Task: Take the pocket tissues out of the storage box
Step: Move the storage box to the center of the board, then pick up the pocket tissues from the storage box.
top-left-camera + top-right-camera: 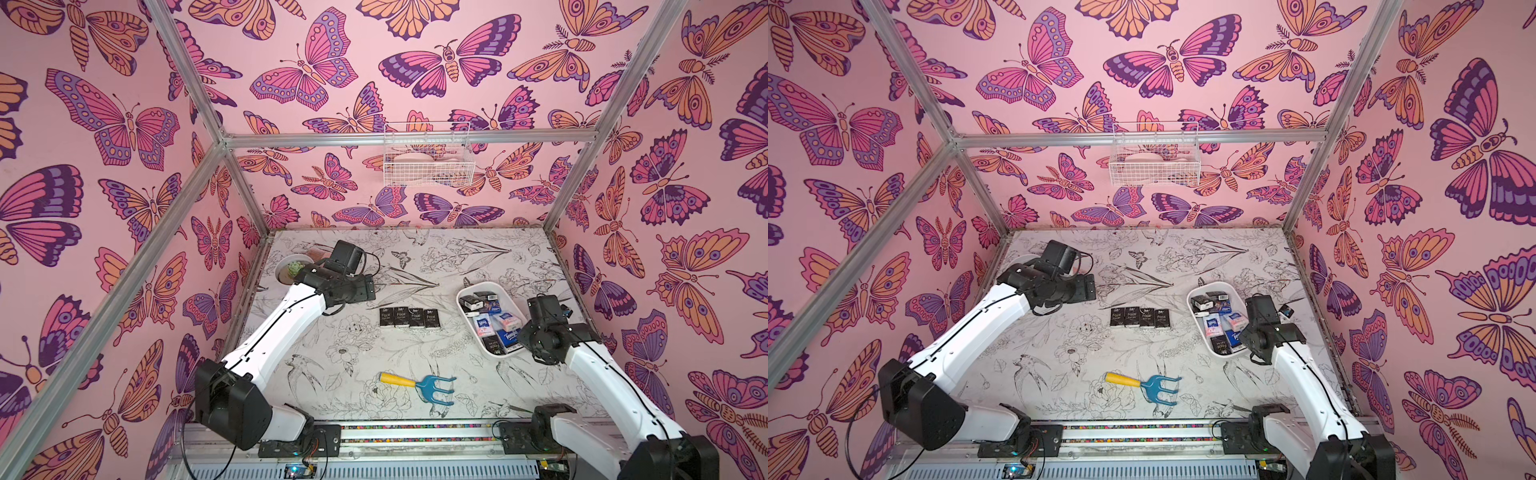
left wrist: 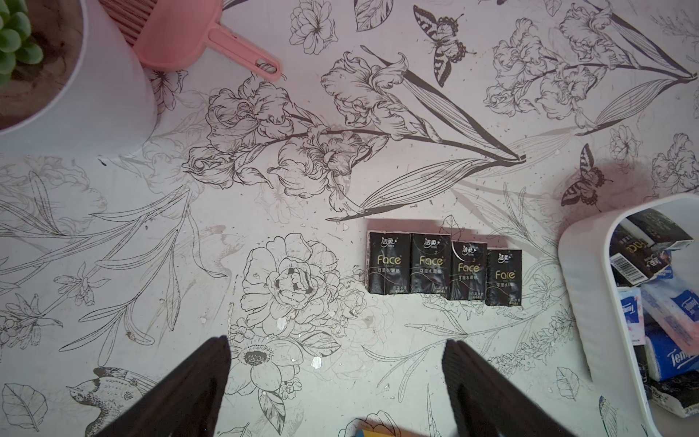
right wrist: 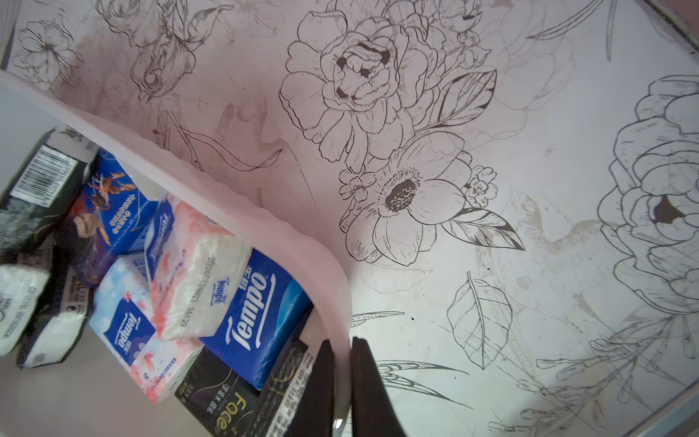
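The white storage box (image 1: 484, 285) (image 1: 1214, 284) stands at the right of the table, with several pocket tissues (image 1: 496, 322) (image 3: 242, 318) inside, blue, white-pink and black. Several more black "Face" pocket tissues (image 1: 409, 318) (image 1: 1139, 318) (image 2: 444, 270) lie side by side in a row on the table, left of the box. My right gripper (image 3: 342, 344) is shut on the box's near wall (image 3: 264, 212), one finger inside and one outside. My left gripper (image 2: 336, 342) hangs open and empty above bare table, short of the row. In both top views the wrists hide the fingers.
A white plant pot (image 1: 291, 270) (image 2: 75, 94) with a green succulent stands at the back left, with a pink scoop (image 2: 177, 38) beside it. A blue rake with a yellow handle (image 1: 419, 384) lies near the front edge. A white wire basket (image 1: 428, 160) hangs on the back wall.
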